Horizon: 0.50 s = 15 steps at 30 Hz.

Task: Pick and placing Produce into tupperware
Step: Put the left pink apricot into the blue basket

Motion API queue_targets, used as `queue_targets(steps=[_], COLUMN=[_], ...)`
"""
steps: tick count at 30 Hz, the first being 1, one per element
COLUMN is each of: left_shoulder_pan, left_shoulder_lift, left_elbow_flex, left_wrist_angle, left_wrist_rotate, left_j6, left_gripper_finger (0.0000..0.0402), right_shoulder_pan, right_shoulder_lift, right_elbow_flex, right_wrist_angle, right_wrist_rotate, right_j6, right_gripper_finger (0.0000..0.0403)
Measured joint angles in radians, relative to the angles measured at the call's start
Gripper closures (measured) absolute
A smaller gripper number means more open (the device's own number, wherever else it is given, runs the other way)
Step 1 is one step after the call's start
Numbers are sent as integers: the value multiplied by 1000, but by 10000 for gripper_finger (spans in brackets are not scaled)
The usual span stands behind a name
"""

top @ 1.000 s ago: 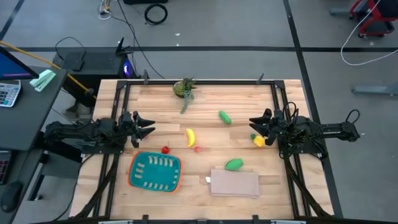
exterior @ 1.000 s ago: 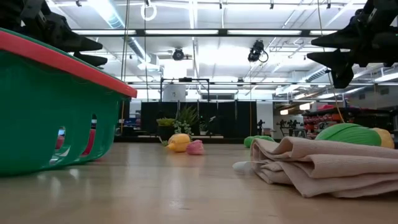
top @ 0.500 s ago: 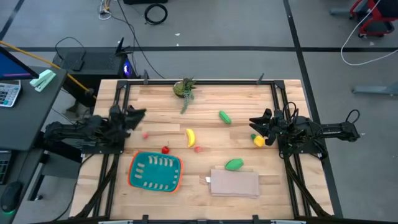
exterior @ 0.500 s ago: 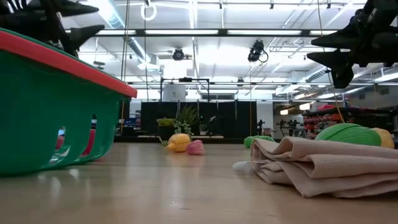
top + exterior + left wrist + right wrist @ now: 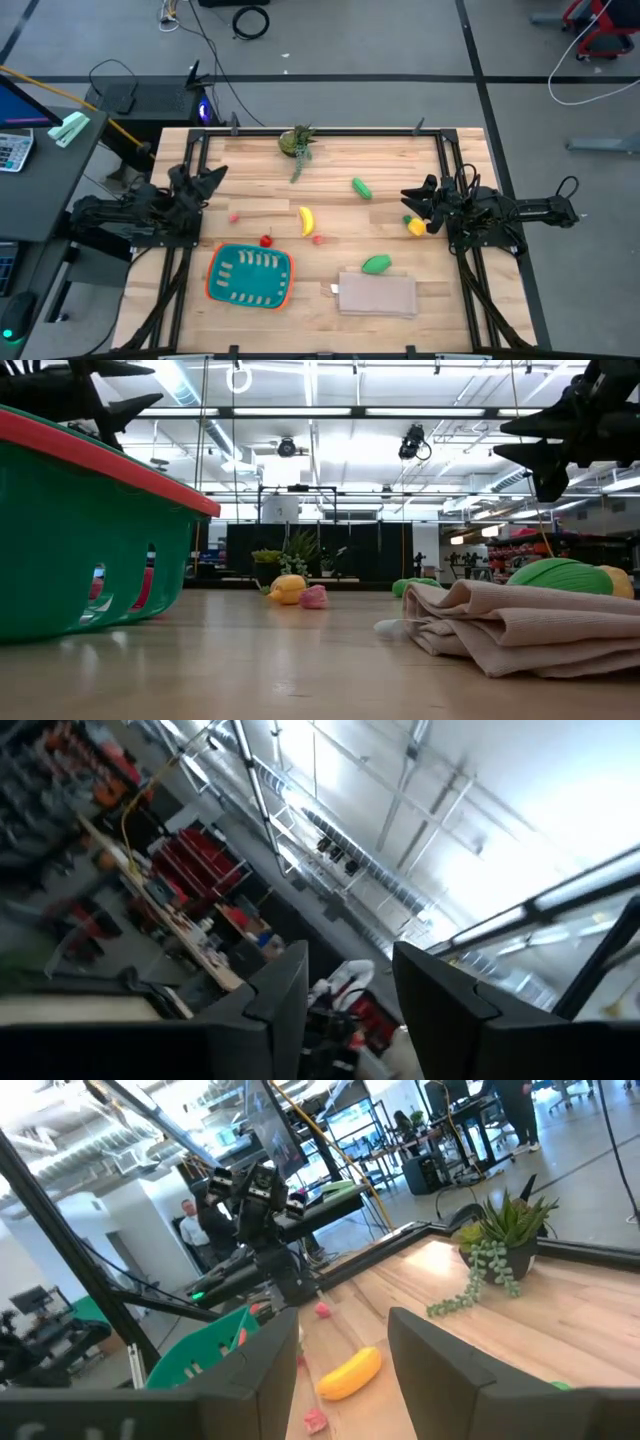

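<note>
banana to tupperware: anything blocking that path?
Nothing blocks it in the high view. The banana lies on bare wood up and to the right of the tupperware. The nearest thing is a small red piece, just off the tray's upper right corner, beside the direct line. A lifted carry should clear it.

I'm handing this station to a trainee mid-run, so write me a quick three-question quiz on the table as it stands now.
1. True or false: the banana already lies inside the tupperware.
2. Which piece lies nearest the folded beige cloth? A) the green piece B) the far green piece C) the banana
3. Fill in: the right gripper hovers beside the yellow piece with a ____ top.

Key: 1 false, the tupperware holds no produce and the banana lies on the wooden table. 2 A. 3 green.
</note>
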Motion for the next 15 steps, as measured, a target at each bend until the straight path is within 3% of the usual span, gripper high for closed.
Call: queue_targets(steps=[3,7,11,15], left_shoulder_pan=[-1,-1,-1,-1], left_shoulder_lift=[3,60,180,364], left_elbow_flex=[27,197,492,835], left_wrist_angle=[-11,-139,-486,-1026], left_wrist_rotate=[7,74,80,80], left_j6=[-25,136,250,254], left_gripper_finger=[259,273,271,249], right_shoulder_pan=[0,-1,-1,-1], right_shoulder_lift=[0,0,0,0], right_elbow_flex=[0,2,2,2], right_wrist_angle=[17,68,69,71], right_wrist_rotate=[0,3,100,213], right_j6=[144,271,414,471], right_gripper_finger=[238,238,238,238])
